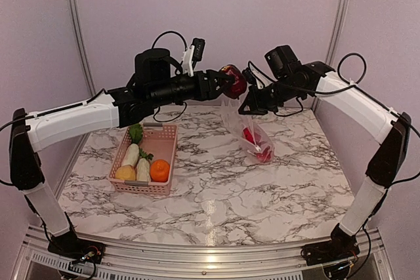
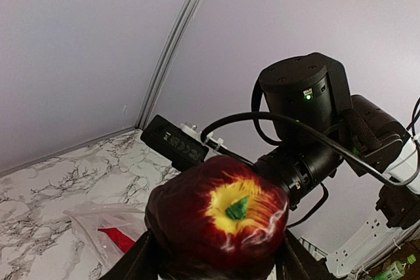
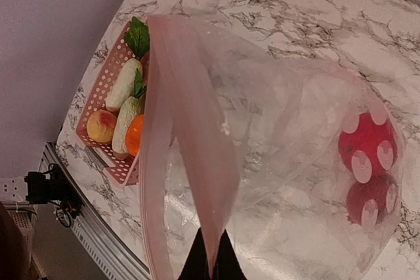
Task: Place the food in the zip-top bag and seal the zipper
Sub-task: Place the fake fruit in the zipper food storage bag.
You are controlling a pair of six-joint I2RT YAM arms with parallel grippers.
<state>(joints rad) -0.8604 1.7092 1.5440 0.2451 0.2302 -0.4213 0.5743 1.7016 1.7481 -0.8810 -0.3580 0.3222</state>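
My left gripper (image 1: 226, 84) is shut on a dark red apple (image 1: 234, 80) and holds it high, beside the mouth of the zip-top bag (image 1: 244, 126); the apple fills the lower middle of the left wrist view (image 2: 216, 218). My right gripper (image 1: 246, 106) is shut on the bag's mouth edge and holds the bag up so that it hangs open (image 3: 275, 136). The pinkish zipper (image 3: 187, 116) strip runs up from my right fingertips. Red food pieces (image 3: 367, 142) lie in the bag's bottom. Two white radishes (image 1: 130, 155), an orange (image 1: 159, 170) and a yellow fruit (image 1: 125, 173) are in the pink basket (image 1: 161, 137).
The pink basket stands at the left of the marble table (image 1: 262, 195). The two arms meet close together above the table's back middle. Purple walls close the back and the sides.
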